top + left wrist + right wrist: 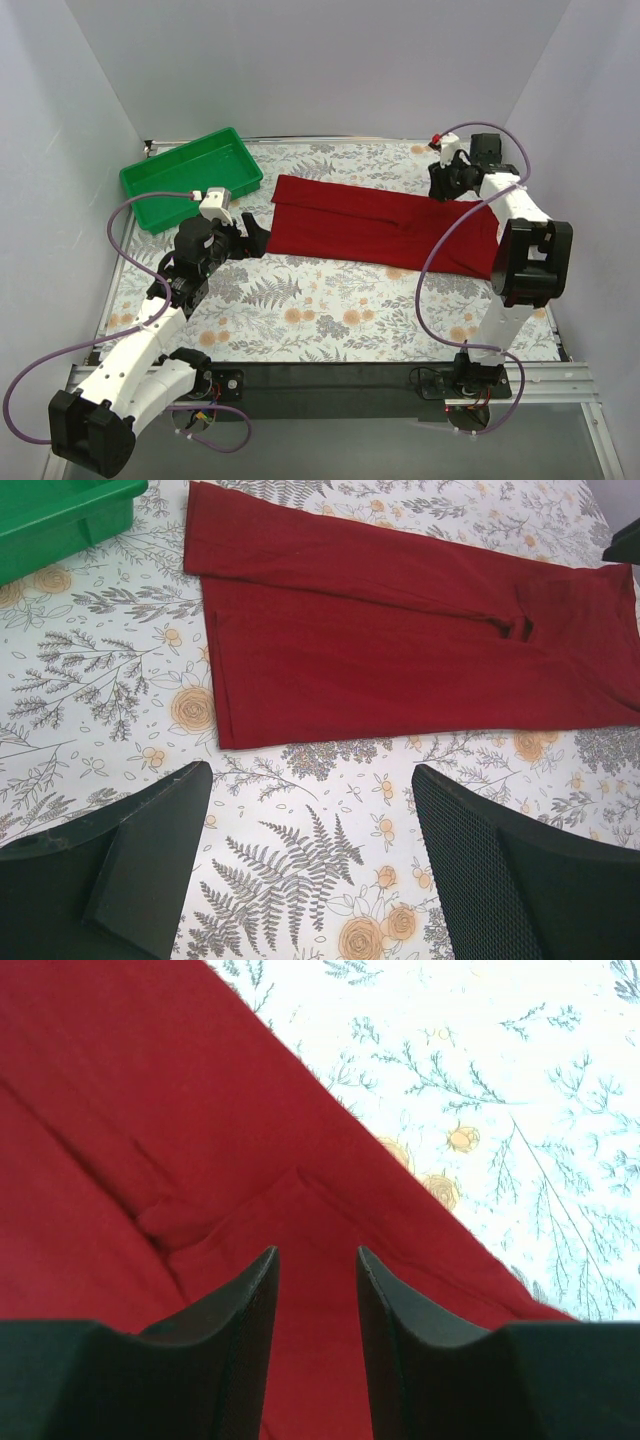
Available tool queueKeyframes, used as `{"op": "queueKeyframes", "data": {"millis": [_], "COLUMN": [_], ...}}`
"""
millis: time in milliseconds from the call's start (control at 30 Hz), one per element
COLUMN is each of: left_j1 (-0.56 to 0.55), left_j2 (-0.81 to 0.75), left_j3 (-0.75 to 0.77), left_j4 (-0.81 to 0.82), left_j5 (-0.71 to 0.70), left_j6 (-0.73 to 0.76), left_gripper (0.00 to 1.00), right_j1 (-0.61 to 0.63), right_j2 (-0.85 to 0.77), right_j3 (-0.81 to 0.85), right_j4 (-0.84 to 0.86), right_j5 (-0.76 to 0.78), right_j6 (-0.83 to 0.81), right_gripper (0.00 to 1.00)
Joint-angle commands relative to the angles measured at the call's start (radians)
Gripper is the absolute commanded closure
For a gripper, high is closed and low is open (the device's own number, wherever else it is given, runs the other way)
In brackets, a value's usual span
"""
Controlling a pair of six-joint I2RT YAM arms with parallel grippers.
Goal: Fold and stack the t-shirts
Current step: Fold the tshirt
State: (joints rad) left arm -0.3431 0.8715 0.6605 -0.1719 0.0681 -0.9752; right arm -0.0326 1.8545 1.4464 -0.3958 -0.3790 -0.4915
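1. The left tool [310, 772] hangs high over the tabletop [320, 310] with its jaws spread wide and nothing between them. It points at the near left corner of the shirt and stops well short of the cloth, not touching it.
2. The right tool [317, 1250] is close over the far right part of the shirt. Its jaws are parted by a narrow gap, red cloth shows through that gap, and I see nothing pinched in them.
3. The dark red t-shirt [380, 225] lies flat as a long folded band across the far half of the tabletop. A fold line runs along its length, and its right end is partly hidden by the right arm.
4. A green tray [190, 175] stands at the far left corner, near the shirt's left end but apart from it.
5. The tabletop is covered in a leaf-and-flower print.
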Motion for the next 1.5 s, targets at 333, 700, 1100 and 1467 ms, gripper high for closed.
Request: {"op": "queueKeyframes", "data": {"millis": [333, 700, 1100, 1467], "left_j1": [0.003, 0.004, 0.001, 0.001], "left_j2": [0.04, 0.372, 0.681, 0.817], "left_j3": [-0.01, 0.059, 0.152, 0.251], "left_j4": [0.014, -0.034, -0.011, -0.017], "left_j5": [0.056, 0.183, -0.031, -0.168], "left_j6": [0.009, -0.187, -0.513, -0.571], "left_gripper": [0.25, 0.26, 0.29, 0.51], "right_j1": [-0.182, -0.27, -0.343, -0.368], "right_j2": [-0.13, -0.353, -0.431, -0.463], "right_j3": [-0.152, -0.363, -0.471, -0.486], "right_j4": [-0.037, -0.083, -0.031, -0.032], "right_j5": [-0.133, -0.162, -0.278, -0.322], "right_j6": [-0.07, -0.093, -0.051, -0.058], "right_gripper": [0.72, 0.55, 0.53, 0.53]}}
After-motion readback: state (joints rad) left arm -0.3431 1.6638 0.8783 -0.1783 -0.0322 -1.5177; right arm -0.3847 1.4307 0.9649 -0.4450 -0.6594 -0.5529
